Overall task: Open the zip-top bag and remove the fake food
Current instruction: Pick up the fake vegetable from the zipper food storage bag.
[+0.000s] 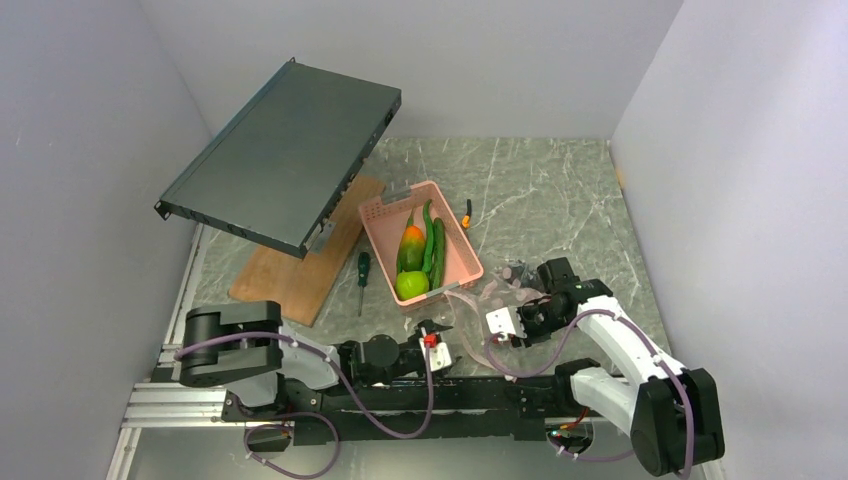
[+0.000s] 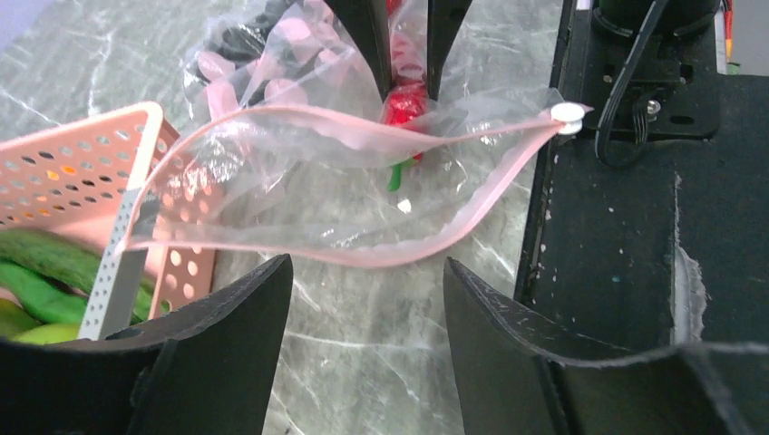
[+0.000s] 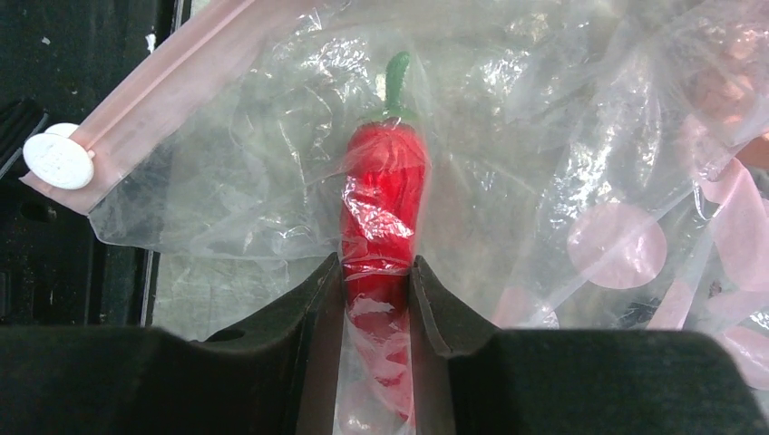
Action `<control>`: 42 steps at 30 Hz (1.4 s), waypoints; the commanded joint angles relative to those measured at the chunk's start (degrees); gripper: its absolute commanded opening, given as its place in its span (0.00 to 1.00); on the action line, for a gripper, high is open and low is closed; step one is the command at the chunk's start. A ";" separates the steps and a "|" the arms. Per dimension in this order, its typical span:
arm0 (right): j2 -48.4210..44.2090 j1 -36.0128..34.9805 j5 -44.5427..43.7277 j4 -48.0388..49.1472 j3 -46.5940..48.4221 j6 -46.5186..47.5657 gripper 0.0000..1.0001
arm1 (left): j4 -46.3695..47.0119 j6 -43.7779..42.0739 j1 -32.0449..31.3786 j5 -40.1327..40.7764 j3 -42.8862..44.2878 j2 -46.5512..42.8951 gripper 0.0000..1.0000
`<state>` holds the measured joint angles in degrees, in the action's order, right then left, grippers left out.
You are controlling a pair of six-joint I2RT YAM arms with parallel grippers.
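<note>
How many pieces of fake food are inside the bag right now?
2. A red chilli near the open mouth of the bag, pinched between the right fingers; a dark grape bunch deeper in. Crumpled plastic may hide more.

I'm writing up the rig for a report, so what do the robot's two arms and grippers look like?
The left arm and the right arm have white links and black joints. Lavender cables loop along both. The left gripper and right gripper have black, wedge-shaped fingers.
</note>
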<state>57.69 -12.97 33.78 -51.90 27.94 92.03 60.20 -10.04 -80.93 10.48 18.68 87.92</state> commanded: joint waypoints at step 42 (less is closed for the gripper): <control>-4.08 4.01 13.29 -1.94 2.46 0.08 0.04 | 19.22 -2.72 -0.56 0.46 10.23 19.85 0.39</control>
<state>54.61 -9.23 43.59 -53.54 28.25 91.68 74.46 -14.90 -81.10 10.66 26.79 106.65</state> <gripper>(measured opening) 0.300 0.389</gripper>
